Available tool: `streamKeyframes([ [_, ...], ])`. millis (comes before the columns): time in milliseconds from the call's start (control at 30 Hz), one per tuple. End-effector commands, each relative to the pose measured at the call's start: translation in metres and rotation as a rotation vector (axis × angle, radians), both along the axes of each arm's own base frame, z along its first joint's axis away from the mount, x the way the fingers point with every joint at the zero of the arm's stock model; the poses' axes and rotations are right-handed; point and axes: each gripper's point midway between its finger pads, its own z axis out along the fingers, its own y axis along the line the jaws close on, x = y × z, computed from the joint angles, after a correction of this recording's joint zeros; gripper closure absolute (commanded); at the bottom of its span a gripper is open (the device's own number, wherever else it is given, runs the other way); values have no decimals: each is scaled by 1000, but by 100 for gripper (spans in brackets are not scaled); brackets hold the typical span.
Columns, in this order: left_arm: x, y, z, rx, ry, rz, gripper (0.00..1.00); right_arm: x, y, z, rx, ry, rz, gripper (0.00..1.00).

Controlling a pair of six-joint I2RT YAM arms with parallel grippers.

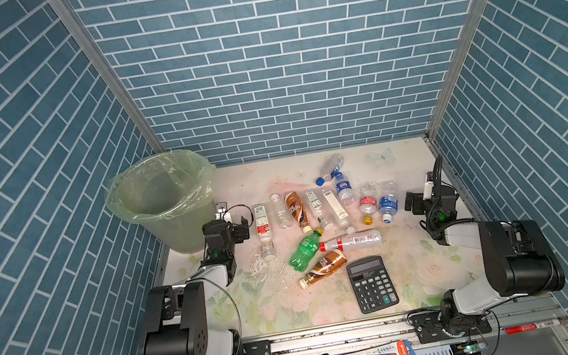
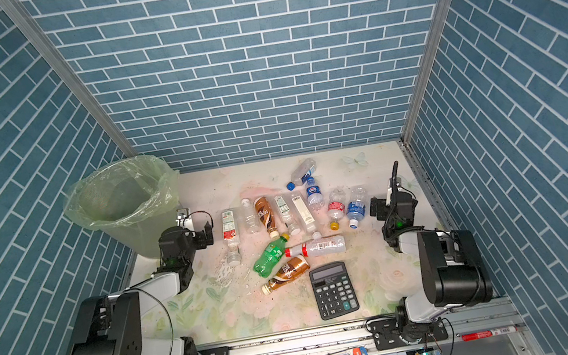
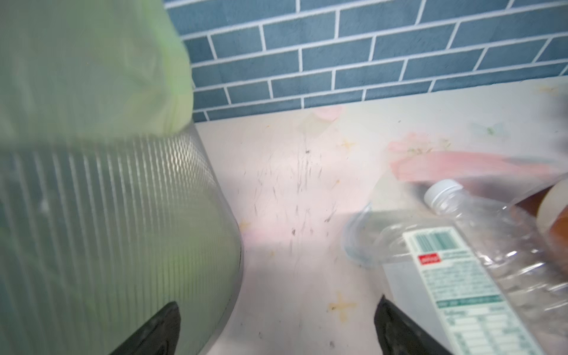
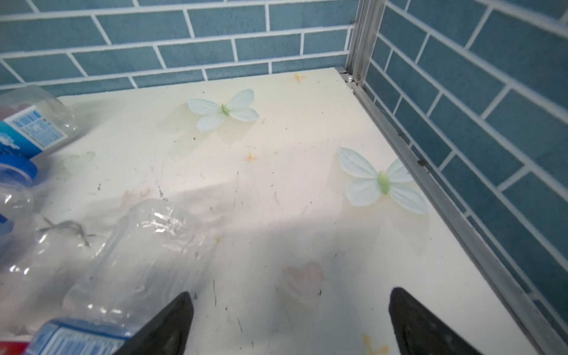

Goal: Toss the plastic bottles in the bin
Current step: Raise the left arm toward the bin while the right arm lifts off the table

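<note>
The left gripper [image 3: 276, 332] is spread wide and empty, low over the table [image 3: 292, 184] between the bin [image 3: 107, 215] and a white-labelled bottle [image 3: 461, 276]. The right gripper [image 4: 292, 325] is likewise wide and empty, one finger just beside a blue-labelled bottle [image 4: 138, 261]. The bottles [image 1: 352, 241] lie scattered mid-table, the bin at the back left.
</note>
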Motion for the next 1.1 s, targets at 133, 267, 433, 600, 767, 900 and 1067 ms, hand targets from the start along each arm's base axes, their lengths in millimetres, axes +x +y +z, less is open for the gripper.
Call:
streamKeyframes([
  [133,-35,-69,-7,201,147,-233,1,-7,-22,20,-12,7,-141,1],
  [267,-44,-101,35,192,154,-250,1,-9,-26,40,10,-11,-178,1],
  [433,-35,-84,170,39,108,-21,1,-3,-19,90,62,-16,-157,1],
  [600,-34,-61,270,-20,-14,126,1,-4,-3,127,154,-25,-113,1],
  [767,-15,-12,264,-7,81,301,1,-4,38,149,123,-1,-6,1],
  [900,-4,10,235,0,214,373,1,-6,96,175,51,-27,170,1],
  [1067,12,22,203,-9,358,400,1,-10,168,198,27,-36,367,1],
])
